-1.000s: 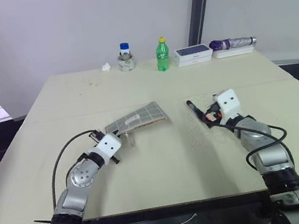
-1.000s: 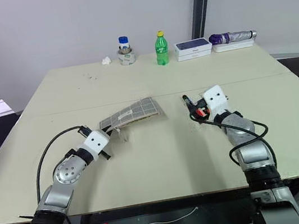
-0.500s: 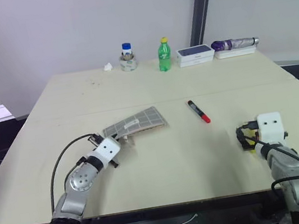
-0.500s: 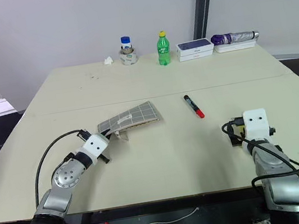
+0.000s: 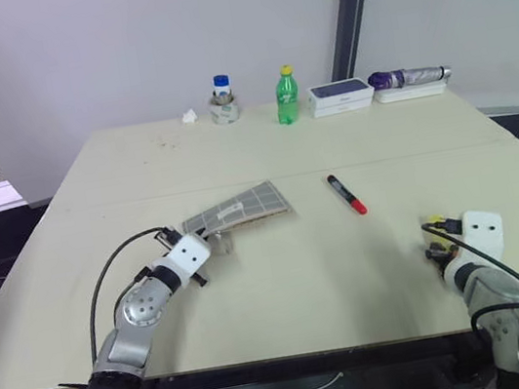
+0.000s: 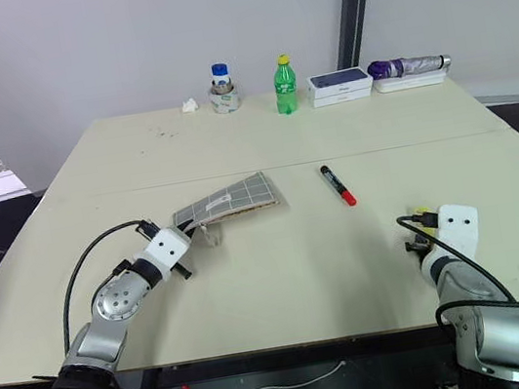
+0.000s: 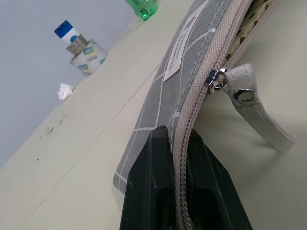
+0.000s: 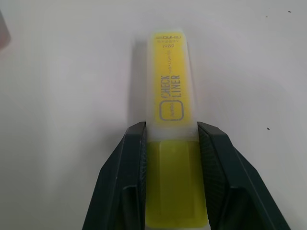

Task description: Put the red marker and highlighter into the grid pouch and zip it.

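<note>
The left gripper [image 7: 178, 191] pinches the zipper edge of the pouch [image 5: 240, 207], which sits tilted near the middle of the table [image 5: 233, 149], its mouth a little open. The right gripper [image 8: 170, 143] has its two fingers pressed on both sides of the highlighter [image 8: 171, 120], close to the table's front right edge. The marker [image 5: 345, 194] lies alone between them (lots of bare table all around it).
</note>
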You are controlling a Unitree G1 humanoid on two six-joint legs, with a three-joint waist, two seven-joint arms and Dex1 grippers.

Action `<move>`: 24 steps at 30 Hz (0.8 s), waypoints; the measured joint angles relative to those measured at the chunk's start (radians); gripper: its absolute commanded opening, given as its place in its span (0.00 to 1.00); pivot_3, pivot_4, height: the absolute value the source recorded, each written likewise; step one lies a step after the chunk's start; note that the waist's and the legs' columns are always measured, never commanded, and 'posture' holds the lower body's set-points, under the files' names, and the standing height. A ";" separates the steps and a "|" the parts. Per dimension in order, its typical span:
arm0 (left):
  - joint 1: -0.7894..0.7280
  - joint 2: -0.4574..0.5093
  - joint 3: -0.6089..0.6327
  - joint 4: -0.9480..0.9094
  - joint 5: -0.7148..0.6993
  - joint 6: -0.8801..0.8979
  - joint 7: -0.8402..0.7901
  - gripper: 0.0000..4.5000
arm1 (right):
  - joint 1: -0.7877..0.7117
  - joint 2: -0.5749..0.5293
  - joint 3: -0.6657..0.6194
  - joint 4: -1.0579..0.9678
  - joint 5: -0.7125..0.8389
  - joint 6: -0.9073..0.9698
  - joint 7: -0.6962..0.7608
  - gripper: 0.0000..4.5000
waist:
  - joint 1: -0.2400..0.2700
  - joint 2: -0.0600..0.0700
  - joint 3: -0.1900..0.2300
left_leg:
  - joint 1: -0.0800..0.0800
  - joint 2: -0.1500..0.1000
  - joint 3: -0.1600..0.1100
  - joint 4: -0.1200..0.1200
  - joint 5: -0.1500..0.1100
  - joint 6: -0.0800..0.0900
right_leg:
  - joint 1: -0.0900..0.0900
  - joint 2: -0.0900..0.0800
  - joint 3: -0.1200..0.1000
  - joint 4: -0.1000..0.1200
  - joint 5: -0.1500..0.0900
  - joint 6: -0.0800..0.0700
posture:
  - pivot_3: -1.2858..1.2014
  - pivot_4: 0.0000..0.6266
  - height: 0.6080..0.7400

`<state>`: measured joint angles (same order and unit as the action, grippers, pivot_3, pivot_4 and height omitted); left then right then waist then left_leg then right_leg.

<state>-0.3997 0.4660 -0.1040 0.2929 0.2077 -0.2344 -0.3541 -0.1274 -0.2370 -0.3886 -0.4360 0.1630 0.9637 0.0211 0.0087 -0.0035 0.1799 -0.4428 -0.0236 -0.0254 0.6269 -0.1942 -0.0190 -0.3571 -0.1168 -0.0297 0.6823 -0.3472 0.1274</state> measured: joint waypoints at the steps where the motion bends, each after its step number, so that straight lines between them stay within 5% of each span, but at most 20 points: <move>1: 0.000 0.000 0.000 0.000 0.000 0.000 0.000 0.00 | 0.013 -0.043 0.055 0.000 -0.019 -0.057 0.033 0.20 | -0.002 0.001 0.000 | 0.000 0.000 0.000 0.000 0.000 0.000 | 0.000 0.000 0.000 0.000 0.000 0.000 | 0.52 0.24 1.00; 13: -0.034 -0.017 -0.006 -0.001 -0.002 0.032 -0.058 0.00 | -0.119 -0.262 0.539 0.115 -0.084 -0.653 0.522 0.20 | -0.018 -0.001 0.001 | 0.000 0.000 -0.001 0.001 0.000 0.000 | 0.001 0.001 -0.002 -0.001 0.000 0.000 | 0.52 0.24 1.00; 24: -0.051 -0.013 -0.007 -0.053 -0.002 0.070 -0.100 0.00 | -0.210 -0.213 0.599 0.299 -0.143 -0.753 0.580 0.20 | -0.020 -0.001 0.001 | 0.000 0.000 -0.001 0.000 0.000 0.000 | 0.001 0.001 -0.001 -0.001 0.000 0.000 | 0.52 0.24 1.00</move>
<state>-0.4511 0.4534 -0.1111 0.2401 0.2059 -0.1641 -0.4539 -0.3377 -0.4503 0.2105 -0.1372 0.0195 0.2107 0.6010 -0.0113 -0.0043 0.1809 -0.4429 -0.0231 -0.0266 0.6274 -0.1940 -0.0193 -0.3563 -0.1162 -0.0311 0.6818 -0.3473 0.1275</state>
